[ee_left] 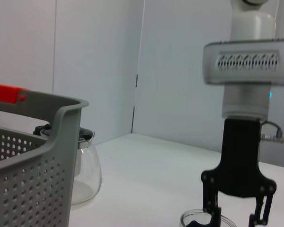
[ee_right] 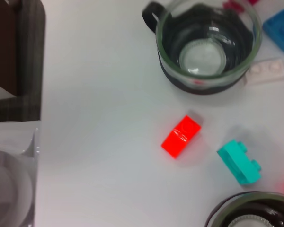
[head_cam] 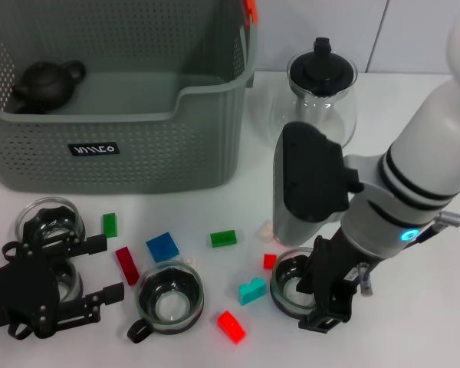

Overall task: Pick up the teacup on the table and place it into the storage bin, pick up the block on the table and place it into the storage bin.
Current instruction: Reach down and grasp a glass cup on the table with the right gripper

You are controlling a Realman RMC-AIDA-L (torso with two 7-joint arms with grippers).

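Note:
The grey storage bin [head_cam: 138,146] stands at the back left with a dark teapot [head_cam: 47,83] inside. Several glass teacups stand in front: one in the middle [head_cam: 169,299], one at the right [head_cam: 290,282], one at the left [head_cam: 50,222]. My right gripper [head_cam: 316,299] hangs open over the right teacup, one finger at its rim; the left wrist view shows this gripper [ee_left: 236,215] above that teacup [ee_left: 201,221]. Blocks lie around: red [head_cam: 231,326], teal [head_cam: 252,290], blue [head_cam: 162,246], green [head_cam: 223,238]. My left gripper [head_cam: 111,267] rests open at the front left.
A glass teapot with a black lid [head_cam: 320,88] stands behind the right arm. More blocks lie on the table: green [head_cam: 110,224], dark red [head_cam: 127,264], cream [head_cam: 267,228]. Another glass cup [head_cam: 65,280] sits under the left gripper.

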